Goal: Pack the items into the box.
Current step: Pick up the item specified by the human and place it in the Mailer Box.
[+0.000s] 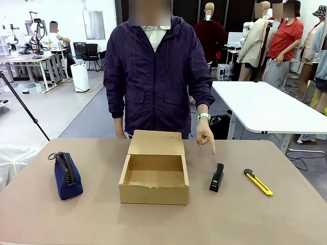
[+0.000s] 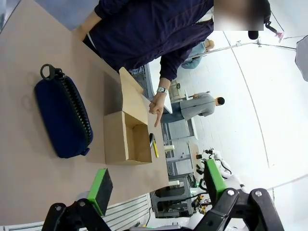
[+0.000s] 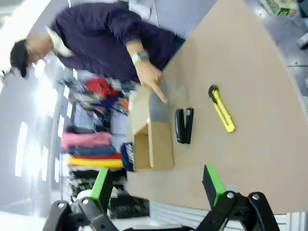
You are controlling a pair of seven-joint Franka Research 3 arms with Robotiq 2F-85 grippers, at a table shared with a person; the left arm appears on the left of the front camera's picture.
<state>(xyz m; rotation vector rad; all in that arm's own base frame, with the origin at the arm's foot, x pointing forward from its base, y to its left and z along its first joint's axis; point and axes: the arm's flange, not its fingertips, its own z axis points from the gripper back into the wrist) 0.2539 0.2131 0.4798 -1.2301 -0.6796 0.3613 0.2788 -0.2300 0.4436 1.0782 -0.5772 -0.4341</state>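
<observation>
The brown cardboard box [image 1: 154, 178] stands open at the table's middle, its flap lid folded back toward the person. A black stapler [image 1: 216, 177] lies just right of it, and a yellow utility knife [image 1: 258, 182] lies further right. The person's hand [image 1: 205, 136] points a finger down at the stapler. In the right wrist view my right gripper [image 3: 156, 185] is open high above the table, with the stapler [image 3: 184, 125], knife [image 3: 221, 109] and box [image 3: 151, 139] beyond it. My left gripper [image 2: 156, 190] is open too, with the pouch and box [image 2: 127, 137] beyond it.
A navy zip pouch [image 1: 66, 174] lies left of the box, also large in the left wrist view as the pouch [image 2: 65, 118]. The person in a dark jacket [image 1: 153, 71] stands at the far edge. A white table [image 1: 265, 104] stands behind at the right.
</observation>
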